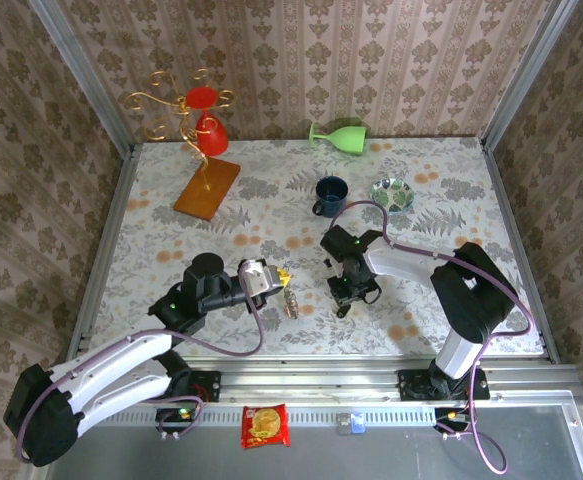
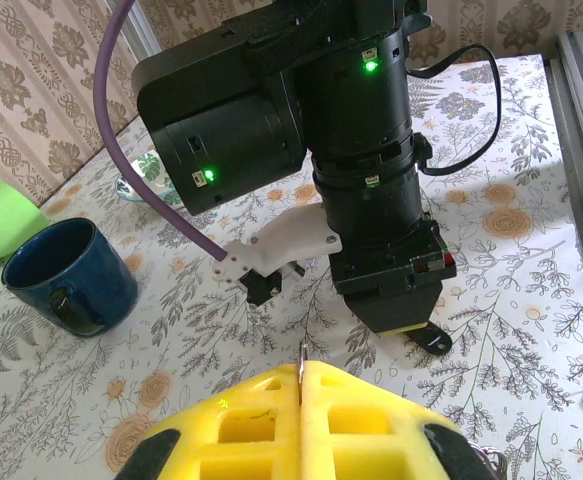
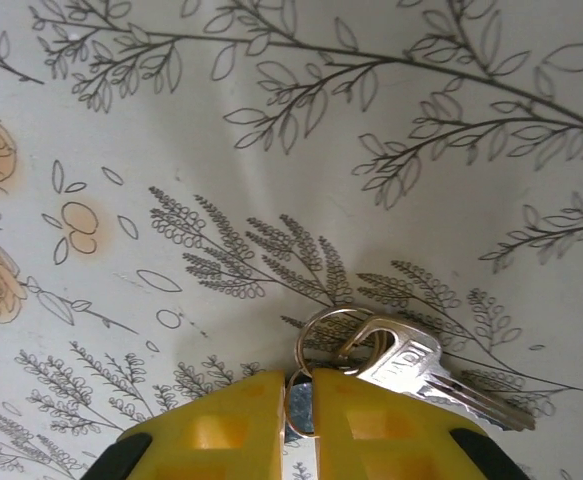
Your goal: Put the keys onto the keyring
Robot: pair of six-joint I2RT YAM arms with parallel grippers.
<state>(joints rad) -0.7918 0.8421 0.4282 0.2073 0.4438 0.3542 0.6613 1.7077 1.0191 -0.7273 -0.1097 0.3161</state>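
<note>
Looks light, stiff, slippery: small silver metal key (image 3: 421,365) on thin silver wire keyring (image 3: 329,310), best pinched at head; right gripper (image 3: 301,380) barely ajar round ring, hold unclear; left gripper (image 2: 301,372) clamped on metal sliver (image 2: 300,352).

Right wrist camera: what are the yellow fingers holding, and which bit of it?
The right gripper is slightly open round the keyring's lower edge. The silver keys on the ring lie on the table, not gripped.

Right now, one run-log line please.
left jaws: shut on thin metal strip | right jaws: slightly open round small ring | keys: threaded on it
</note>
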